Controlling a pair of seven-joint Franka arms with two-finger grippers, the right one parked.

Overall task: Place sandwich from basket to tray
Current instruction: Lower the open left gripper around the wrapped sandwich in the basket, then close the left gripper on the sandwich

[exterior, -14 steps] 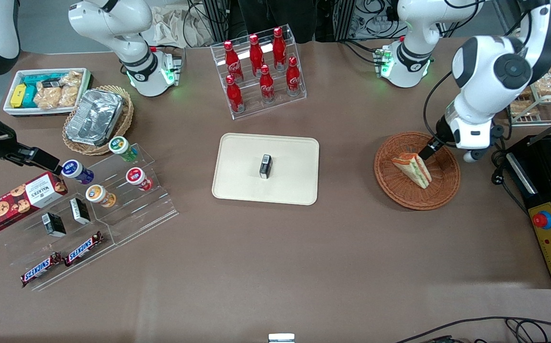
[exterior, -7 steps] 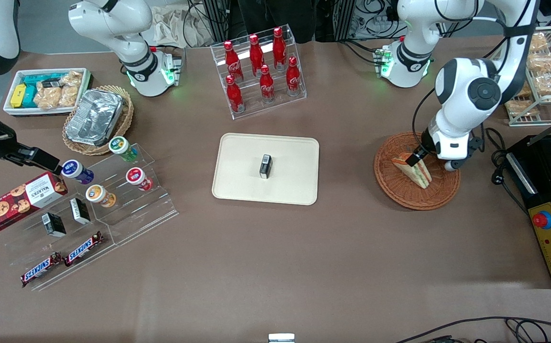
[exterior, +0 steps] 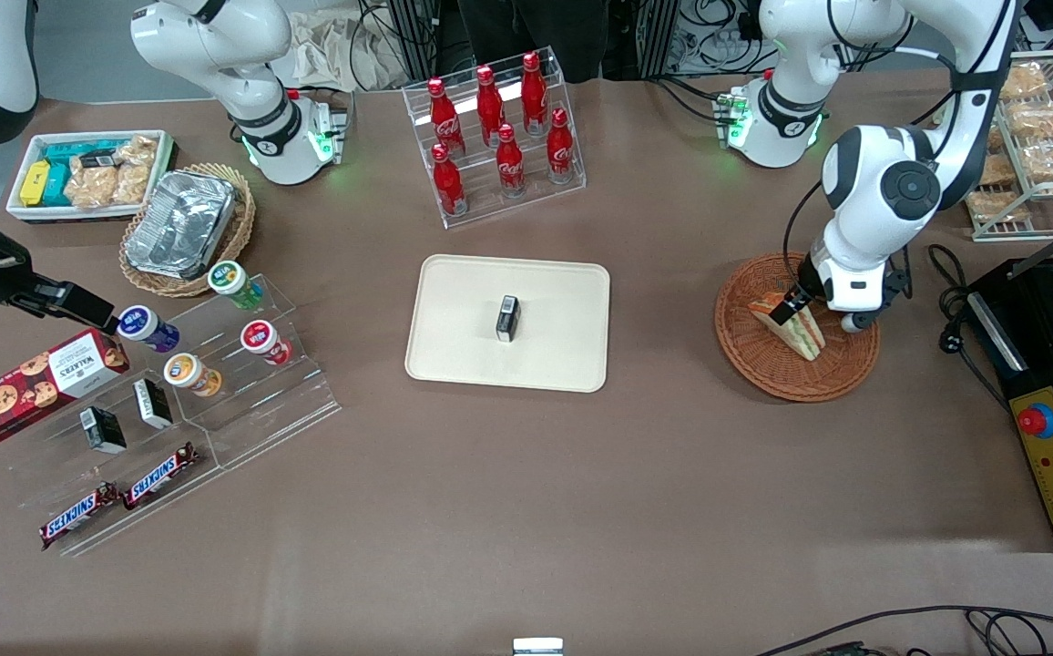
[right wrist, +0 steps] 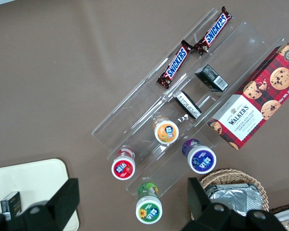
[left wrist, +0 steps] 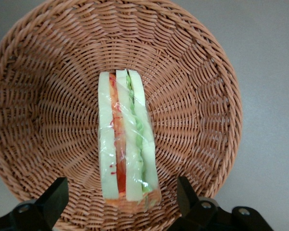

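The sandwich [exterior: 798,328] is a clear-wrapped white wedge with red and green filling, standing on edge in the reddish-brown wicker basket [exterior: 757,366]. My gripper [exterior: 791,306] hangs low over the sandwich's end that lies farther from the front camera. In the left wrist view the sandwich [left wrist: 123,144] runs along the middle of the basket [left wrist: 197,91]. The gripper [left wrist: 121,204] is open, one black finger [left wrist: 55,198] on each side of the wedge's end, with a gap to each. The cream tray [exterior: 458,296] lies mid-table, toward the parked arm's end from the basket.
A small black box [exterior: 508,318] stands on the tray. A clear rack of red cola bottles [exterior: 499,137] is farther from the front camera than the tray. A black machine with a red button [exterior: 1037,421] sits beside the basket at the working arm's end.
The arm has come down over the basket. The gripper moved almost straight down toward the sandwich. The sandwich has not moved.
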